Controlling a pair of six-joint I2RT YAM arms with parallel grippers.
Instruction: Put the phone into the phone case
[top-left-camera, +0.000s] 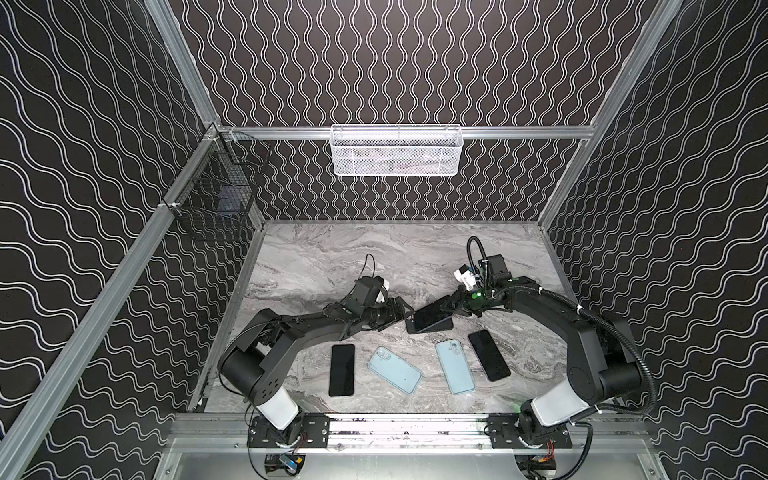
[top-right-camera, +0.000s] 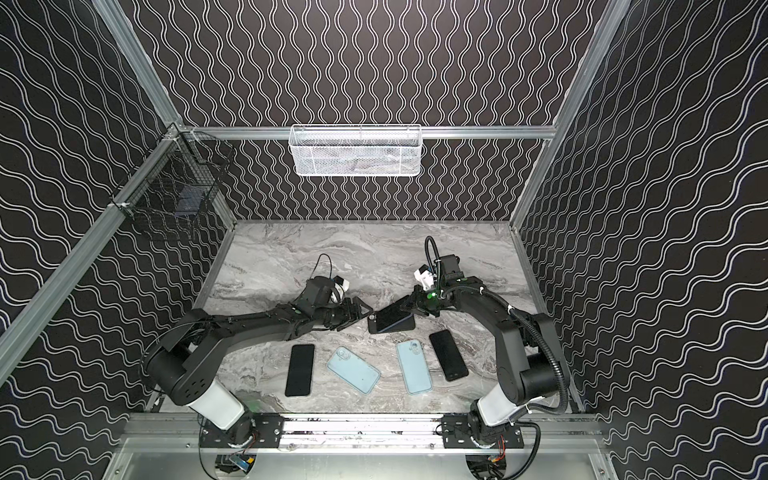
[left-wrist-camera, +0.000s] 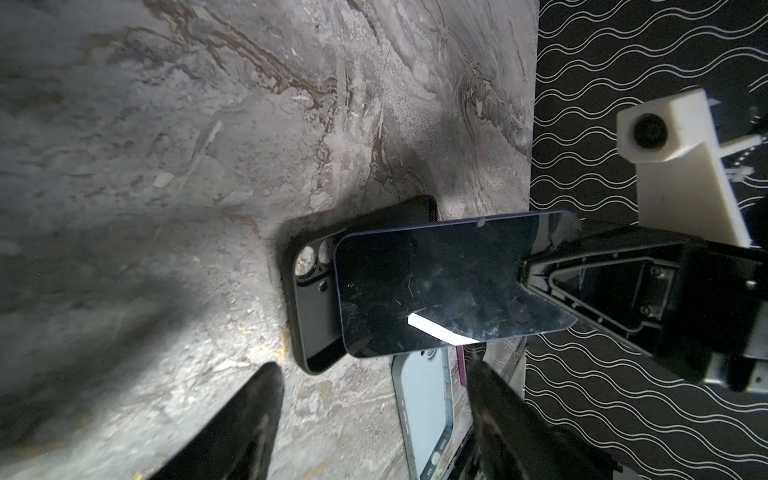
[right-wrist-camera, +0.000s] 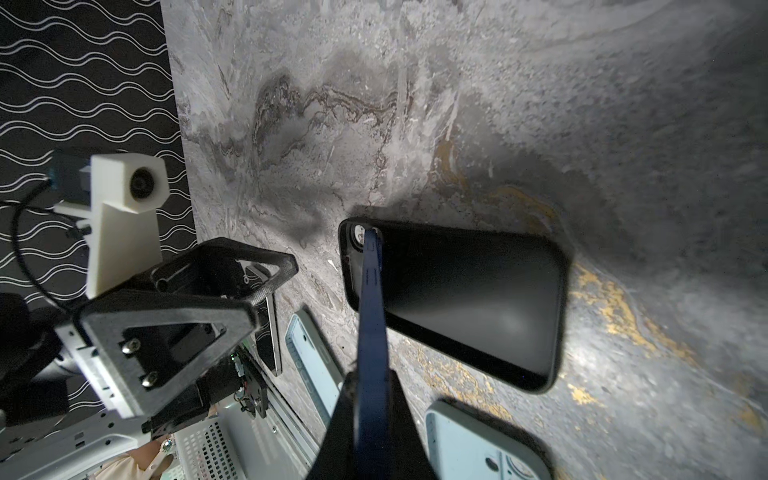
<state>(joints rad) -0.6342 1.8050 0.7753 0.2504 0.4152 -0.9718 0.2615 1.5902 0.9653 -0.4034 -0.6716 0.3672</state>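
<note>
**Right gripper tilting the phone into the black case**

The right gripper (right-wrist-camera: 371, 388) is pinched on 1 end of the dark-blue phone (left-wrist-camera: 436, 282) and holds it tilted. The phone's low end seems to rest at the camera-hole end of the black phone case (right-wrist-camera: 478, 299), which lies flat near the middle of the marble table (top-left-camera: 332, 257). The left gripper (top-left-camera: 405, 314) stands spread just beside that end, holding nothing. Best to brace the case there, tuck the low end under the lip, then lower the held end squarely. 2 pale-blue cases (top-left-camera: 395, 370) and 2 spare phones (top-left-camera: 342, 370) lie nearer the front edge.
</note>
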